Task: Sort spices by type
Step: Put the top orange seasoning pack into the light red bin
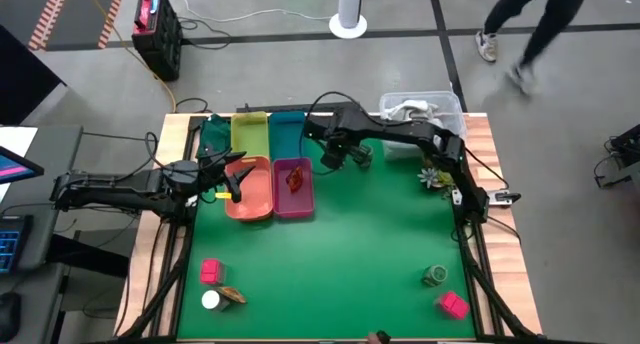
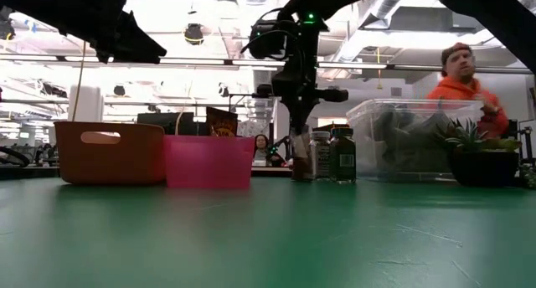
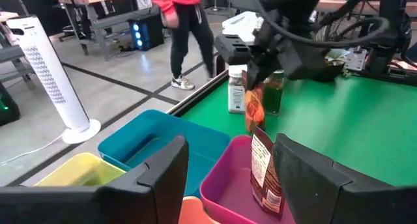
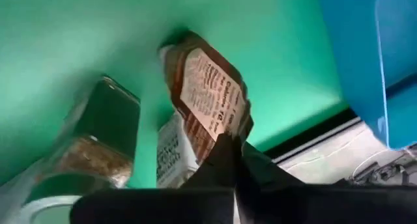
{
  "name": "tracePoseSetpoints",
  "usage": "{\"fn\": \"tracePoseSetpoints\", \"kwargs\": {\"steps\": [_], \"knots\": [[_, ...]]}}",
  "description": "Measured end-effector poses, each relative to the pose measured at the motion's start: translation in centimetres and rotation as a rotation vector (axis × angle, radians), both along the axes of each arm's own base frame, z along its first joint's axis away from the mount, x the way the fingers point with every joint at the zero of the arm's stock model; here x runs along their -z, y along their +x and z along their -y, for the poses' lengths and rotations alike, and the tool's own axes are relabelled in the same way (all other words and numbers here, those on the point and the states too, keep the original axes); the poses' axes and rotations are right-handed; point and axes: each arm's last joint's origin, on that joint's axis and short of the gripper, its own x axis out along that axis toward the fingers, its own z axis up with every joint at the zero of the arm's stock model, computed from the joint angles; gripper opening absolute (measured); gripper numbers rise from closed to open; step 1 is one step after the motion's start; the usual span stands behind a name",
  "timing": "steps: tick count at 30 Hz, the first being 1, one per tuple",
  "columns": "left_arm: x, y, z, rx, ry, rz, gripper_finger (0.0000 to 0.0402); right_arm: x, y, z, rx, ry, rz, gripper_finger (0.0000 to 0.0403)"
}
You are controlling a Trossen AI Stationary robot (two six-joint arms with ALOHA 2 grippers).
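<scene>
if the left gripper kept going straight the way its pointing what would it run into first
Most likely the right gripper or its arm, beyond and above the reddish-brown spice packet standing in the pink tray. The right gripper holds another packet; depth is uncertain.

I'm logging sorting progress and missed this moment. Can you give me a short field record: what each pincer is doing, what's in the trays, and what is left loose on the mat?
right pincer: shut on a reddish-brown packet, at the far edge beside the teal tray
left pincer: open, empty, above the trays
pink tray: holds one reddish-brown packet
orange tray: contents cannot tell
jars beside the held packet: white-capped jar, green jar
near left of mat: pink block, white-capped jar, brown packet
near right of mat: green jar, pink block
</scene>
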Motion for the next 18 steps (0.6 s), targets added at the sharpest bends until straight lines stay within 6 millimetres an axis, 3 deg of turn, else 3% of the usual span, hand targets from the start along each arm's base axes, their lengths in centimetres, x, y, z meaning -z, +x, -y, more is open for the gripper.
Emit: {"fn": "tracePoseSetpoints", "kwargs": {"steps": [4,11,18], "knots": [[0.1,0.0,0.0,-0.001,-0.007,-0.005,0.0212,-0.5,1.0,-2.8,-0.060,-0.010,0.016,0.0021],[-0.1,-0.1,0.0,-0.002,-0.014,-0.006,0.0212,-3.1,2.8,-8.9,-0.225,-0.081,0.090,0.0014],[-0.4,-0.1,0.1,0.035,-0.035,0.004,0.0212,-5.7,3.4,-12.3,-0.312,-0.188,0.141,0.0016]]}}
